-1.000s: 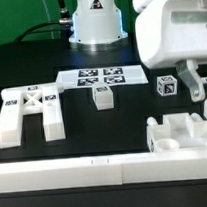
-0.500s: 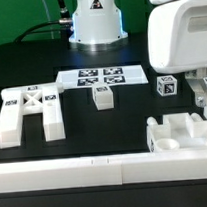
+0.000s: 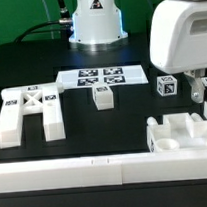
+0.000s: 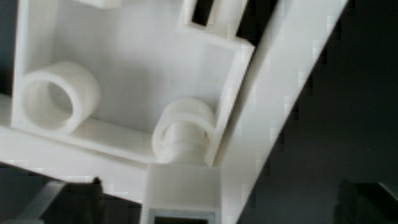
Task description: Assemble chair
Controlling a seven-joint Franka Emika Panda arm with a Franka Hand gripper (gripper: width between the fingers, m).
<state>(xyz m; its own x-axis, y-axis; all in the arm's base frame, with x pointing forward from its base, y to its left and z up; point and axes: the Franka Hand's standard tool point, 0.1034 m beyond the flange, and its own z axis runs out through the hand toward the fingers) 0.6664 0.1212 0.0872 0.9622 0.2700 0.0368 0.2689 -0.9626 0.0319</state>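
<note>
since 1 second ago the arm's white housing [image 3: 183, 31] has slid toward the exterior view's right, so less of the gripper [image 3: 203, 91] shows at the frame edge; the loose parts lie where they lay. the gripper hangs over the seat block [image 3: 180, 134], jaws spread wide, with nothing seen clamped between them. the seat block sits near, on the exterior view's right, with round sockets in its top. a tagged cube [image 3: 167, 85] stands just beside the gripper, farther back. the h-shaped piece [image 3: 27, 109] lies flat on the exterior view's left, tags on its upper face. a small block [image 3: 103, 98] stands in the middle, just on the near side of the marker board [image 3: 102, 77]. a white rail [image 3: 86, 175] runs along the near edge. the wrist view is filled by a white part [image 4: 143, 60] carrying 2 round collars; which piece it is cannot be told there.
</note>
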